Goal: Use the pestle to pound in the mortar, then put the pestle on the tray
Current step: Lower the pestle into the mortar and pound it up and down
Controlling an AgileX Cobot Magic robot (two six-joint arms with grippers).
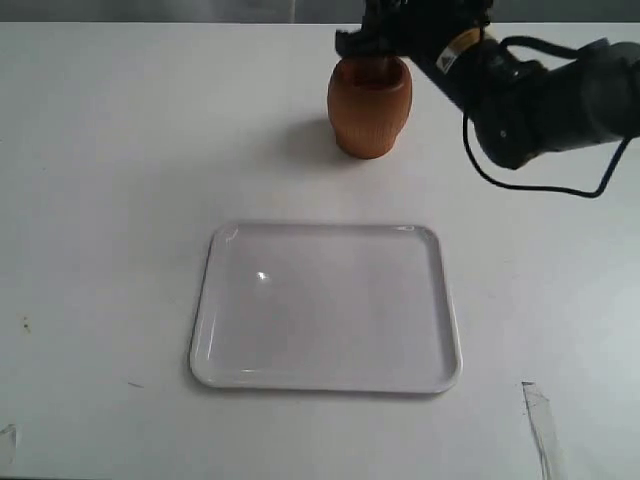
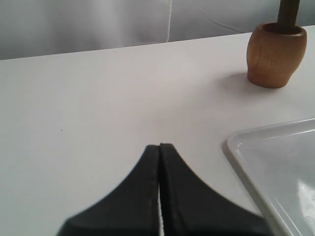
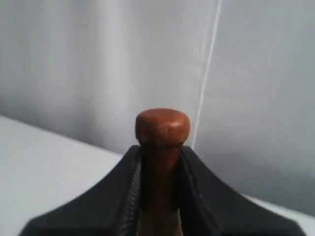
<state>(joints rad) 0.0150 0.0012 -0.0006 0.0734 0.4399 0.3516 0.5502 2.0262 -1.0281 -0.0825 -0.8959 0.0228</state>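
Left gripper (image 2: pixel 160 147) low over the white tabletop (image 1: pixel 100 150), jaws closed tip to tip. Flat white rectangular plastic tray (image 1: pixel 340 320) lies mid-tabletop, glossy. Beyond it, well apart, stands the barrel-shaped light-brown wooden mortar (image 1: pixel 369 110). The dark reddish-brown wooden pestle (image 3: pixel 162 127) stands upright inside, the right gripper (image 3: pixel 161 155) jaws clamped below its knob. Grey backdrop behind.

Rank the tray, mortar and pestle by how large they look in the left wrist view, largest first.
1. tray, though nearer the camera and cut off by the frame
2. mortar
3. pestle, only its shaft shows above the mortar
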